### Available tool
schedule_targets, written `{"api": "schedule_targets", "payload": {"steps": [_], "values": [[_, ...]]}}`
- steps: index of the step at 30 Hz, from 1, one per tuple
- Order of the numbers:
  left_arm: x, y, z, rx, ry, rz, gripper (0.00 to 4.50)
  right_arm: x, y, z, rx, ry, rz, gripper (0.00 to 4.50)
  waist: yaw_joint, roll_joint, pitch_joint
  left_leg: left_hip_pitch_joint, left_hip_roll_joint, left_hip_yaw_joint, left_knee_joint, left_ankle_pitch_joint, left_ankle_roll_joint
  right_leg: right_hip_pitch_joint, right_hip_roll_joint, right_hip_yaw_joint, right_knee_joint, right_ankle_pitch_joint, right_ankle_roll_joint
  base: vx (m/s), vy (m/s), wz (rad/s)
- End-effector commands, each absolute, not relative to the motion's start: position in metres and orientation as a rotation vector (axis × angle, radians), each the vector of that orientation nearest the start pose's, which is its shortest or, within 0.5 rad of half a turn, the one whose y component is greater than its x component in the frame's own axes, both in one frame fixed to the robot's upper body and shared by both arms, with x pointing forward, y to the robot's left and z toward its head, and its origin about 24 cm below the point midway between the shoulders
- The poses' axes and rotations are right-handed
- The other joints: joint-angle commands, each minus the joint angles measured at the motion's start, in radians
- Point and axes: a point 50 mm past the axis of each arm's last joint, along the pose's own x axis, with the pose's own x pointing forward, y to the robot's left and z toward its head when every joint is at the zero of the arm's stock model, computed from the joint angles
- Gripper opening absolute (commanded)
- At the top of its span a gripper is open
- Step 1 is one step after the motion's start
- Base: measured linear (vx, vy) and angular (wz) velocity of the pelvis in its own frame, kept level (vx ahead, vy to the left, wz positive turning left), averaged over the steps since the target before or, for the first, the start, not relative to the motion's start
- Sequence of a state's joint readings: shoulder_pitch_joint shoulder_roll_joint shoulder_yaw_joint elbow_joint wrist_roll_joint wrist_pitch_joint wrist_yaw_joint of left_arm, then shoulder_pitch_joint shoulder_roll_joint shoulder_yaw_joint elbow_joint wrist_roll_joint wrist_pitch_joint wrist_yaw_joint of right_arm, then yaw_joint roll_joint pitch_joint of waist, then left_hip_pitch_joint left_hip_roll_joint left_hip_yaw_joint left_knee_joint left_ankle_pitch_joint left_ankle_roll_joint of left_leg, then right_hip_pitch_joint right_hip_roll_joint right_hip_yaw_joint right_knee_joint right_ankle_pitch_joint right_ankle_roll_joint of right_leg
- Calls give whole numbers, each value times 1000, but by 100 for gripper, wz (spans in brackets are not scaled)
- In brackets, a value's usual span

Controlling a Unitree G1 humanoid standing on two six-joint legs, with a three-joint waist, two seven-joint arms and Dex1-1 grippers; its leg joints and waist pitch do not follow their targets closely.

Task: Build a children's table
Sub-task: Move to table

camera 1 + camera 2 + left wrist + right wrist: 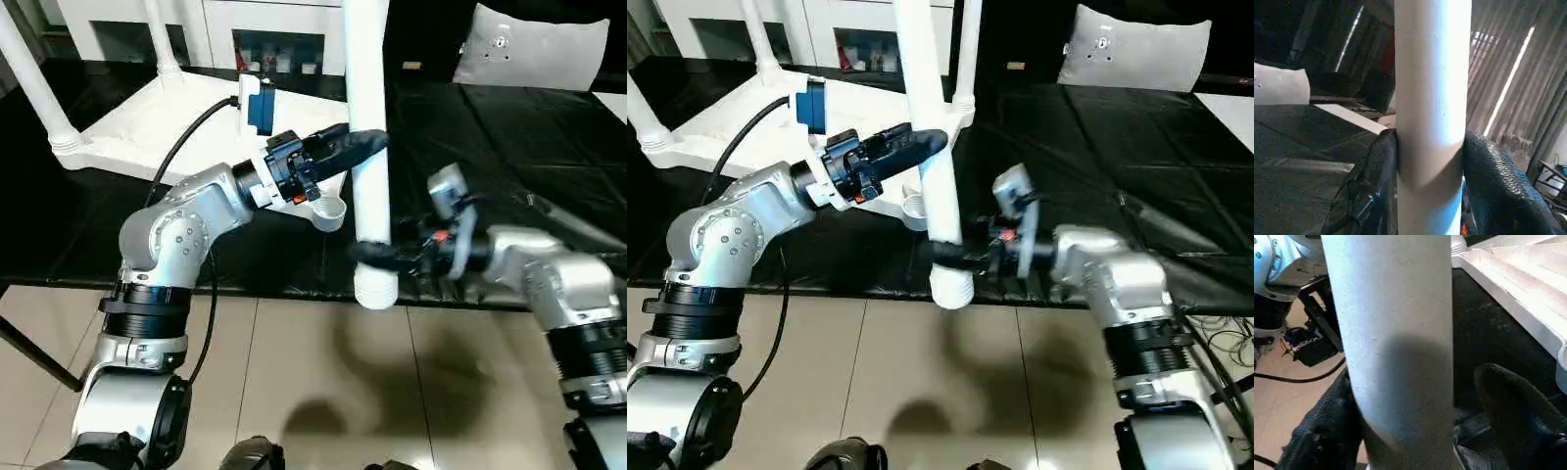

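I hold one white tubular leg upright in front of me. Its lower end hangs just past the black table's front edge. My left gripper is shut on the leg's middle, and both black fingers press its sides. My right gripper sits lower on the leg, open around it. One finger stands a little apart from the tube. The children's table top lies upside down at the back left with legs standing in its corners. The near corner socket shows empty beside the held leg.
The black-covered work table stretches to the right, with a white cushion-like bag at the back right. Tiled floor lies below the front edge. White cabinets stand behind.
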State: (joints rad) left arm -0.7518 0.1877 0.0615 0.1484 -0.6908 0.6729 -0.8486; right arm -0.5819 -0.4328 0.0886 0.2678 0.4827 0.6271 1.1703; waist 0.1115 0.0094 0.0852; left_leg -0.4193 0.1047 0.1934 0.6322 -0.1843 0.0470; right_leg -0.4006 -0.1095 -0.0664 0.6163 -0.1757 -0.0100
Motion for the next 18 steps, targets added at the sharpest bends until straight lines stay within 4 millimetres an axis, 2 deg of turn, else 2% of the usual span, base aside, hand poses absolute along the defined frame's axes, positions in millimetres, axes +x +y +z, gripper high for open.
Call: {"api": "schedule_targets", "payload": {"steps": [1,3,4,10,18], "values": [[324,83,208,-400,-91,-1301,173,315,-146,115,181,336,1264,315,-2,7,-92,47,122,-58,-102,-287,-80,41,-79,47,-49,-110,-280,0,0,0],[324,83,207,-399,-91,-1303,173,315,-145,115,179,334,1265,308,-2,7,-92,47,122,-58,-101,-285,-79,41,-79,47,-50,-110,-279,0,0,0],[323,82,207,-398,-90,-1304,173,316,-145,116,177,333,1266,287,-2,7,-92,47,122,-58,-101,-280,-77,41,-79,47,-50,-105,-279,0,0,0],[323,81,205,-382,-87,-1306,173,315,-143,116,170,326,1280,228,-3,3,-92,47,123,-56,-100,-273,-72,41,-79,48,-51,-112,-277,0,0,0],[324,82,200,-374,-77,-1276,173,312,-141,115,169,320,1288,197,-5,6,-92,49,124,-57,-101,-268,-70,39,-77,47,-49,-109,-273,0,0,0]]}}
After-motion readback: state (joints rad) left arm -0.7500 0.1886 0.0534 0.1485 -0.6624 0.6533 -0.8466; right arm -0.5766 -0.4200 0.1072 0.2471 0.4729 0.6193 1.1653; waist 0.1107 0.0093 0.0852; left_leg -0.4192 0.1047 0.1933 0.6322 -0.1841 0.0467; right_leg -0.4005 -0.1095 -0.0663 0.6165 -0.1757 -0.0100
